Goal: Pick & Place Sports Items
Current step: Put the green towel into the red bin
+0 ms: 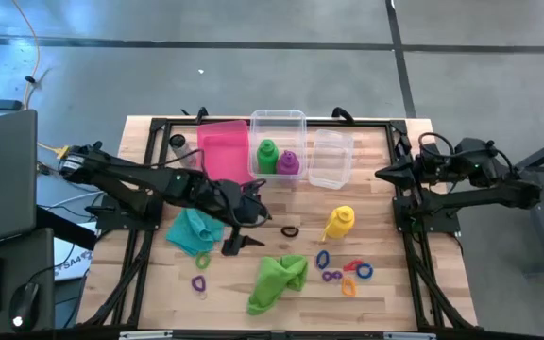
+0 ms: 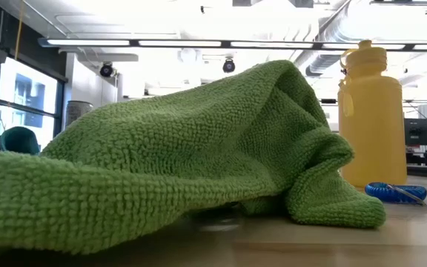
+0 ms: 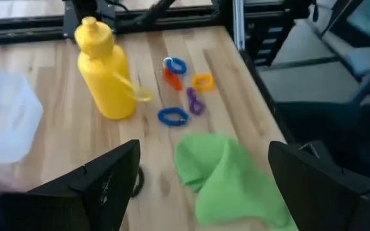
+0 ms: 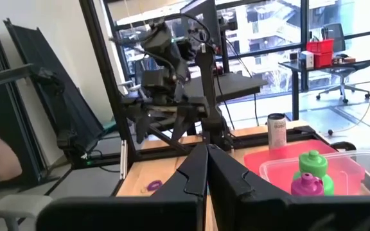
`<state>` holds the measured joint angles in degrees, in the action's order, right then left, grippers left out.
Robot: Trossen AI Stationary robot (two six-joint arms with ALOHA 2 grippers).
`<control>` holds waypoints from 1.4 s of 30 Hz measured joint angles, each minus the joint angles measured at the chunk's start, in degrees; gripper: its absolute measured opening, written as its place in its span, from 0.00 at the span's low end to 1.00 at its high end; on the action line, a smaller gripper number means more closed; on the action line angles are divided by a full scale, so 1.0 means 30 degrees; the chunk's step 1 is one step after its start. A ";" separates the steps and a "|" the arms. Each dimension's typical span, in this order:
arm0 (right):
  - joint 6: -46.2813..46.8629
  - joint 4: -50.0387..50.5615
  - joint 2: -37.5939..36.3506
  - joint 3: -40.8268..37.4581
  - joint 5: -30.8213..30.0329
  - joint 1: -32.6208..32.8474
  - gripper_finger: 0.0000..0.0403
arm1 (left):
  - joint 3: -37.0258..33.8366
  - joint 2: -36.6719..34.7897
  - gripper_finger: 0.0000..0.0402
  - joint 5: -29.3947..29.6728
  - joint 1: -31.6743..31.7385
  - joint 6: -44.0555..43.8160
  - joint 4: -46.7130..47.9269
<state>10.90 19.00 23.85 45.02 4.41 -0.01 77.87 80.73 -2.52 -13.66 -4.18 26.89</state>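
My left gripper (image 1: pixel 242 244) is open and empty, between the teal cloth (image 1: pixel 195 229) and the lime green cloth (image 1: pixel 277 280). In the left wrist view its fingers (image 3: pixel 108 176) stand wide apart above the lime green cloth (image 3: pixel 230 179). The yellow bottle (image 1: pixel 340 223) stands upright on the table, with several coloured rings (image 1: pixel 348 272) near it. The green bottle (image 1: pixel 267 156) and the purple bottle (image 1: pixel 289 162) stand in a clear bin (image 1: pixel 277 121). My right gripper (image 1: pixel 382 175) is shut and empty at the table's right side.
A pink bin (image 1: pixel 223 151) and a second clear bin (image 1: pixel 331 159) stand at the far side, with a grey cylinder (image 1: pixel 179 146) to their left. A black ring (image 1: pixel 290 230) lies mid-table. A green ring (image 1: pixel 202 260) and a purple ring (image 1: pixel 199 282) lie near the teal cloth.
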 joint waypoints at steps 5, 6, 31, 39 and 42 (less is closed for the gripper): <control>-0.0044 0.0077 0.0392 0.0000 0.0034 0.0007 0.00 | 0.0060 0.0470 0.83 0.0016 -0.0020 -0.0332 -0.0759; -0.0051 0.0133 0.0460 -0.0017 0.0023 0.0000 0.00 | 0.0060 0.0518 0.83 0.0035 -0.0019 -0.0346 -0.0744; -0.1180 -0.1265 0.0877 -0.0010 -0.0432 0.0006 0.00 | 0.0029 0.3348 0.83 0.0240 -0.0238 -0.1255 -0.2516; -0.1144 -0.1190 0.0877 -0.0010 -0.0432 0.0000 0.00 | 0.0022 0.4647 0.83 -0.0270 -0.0867 -0.2266 -0.2754; -0.1144 -0.1185 0.0877 -0.0010 -0.0432 0.0000 0.00 | 0.0022 0.4887 0.83 -0.0367 -0.1225 -0.3018 -0.2936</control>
<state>7.46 15.44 26.48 44.99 3.11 -0.01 77.93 95.39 -3.63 -17.33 -13.23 18.08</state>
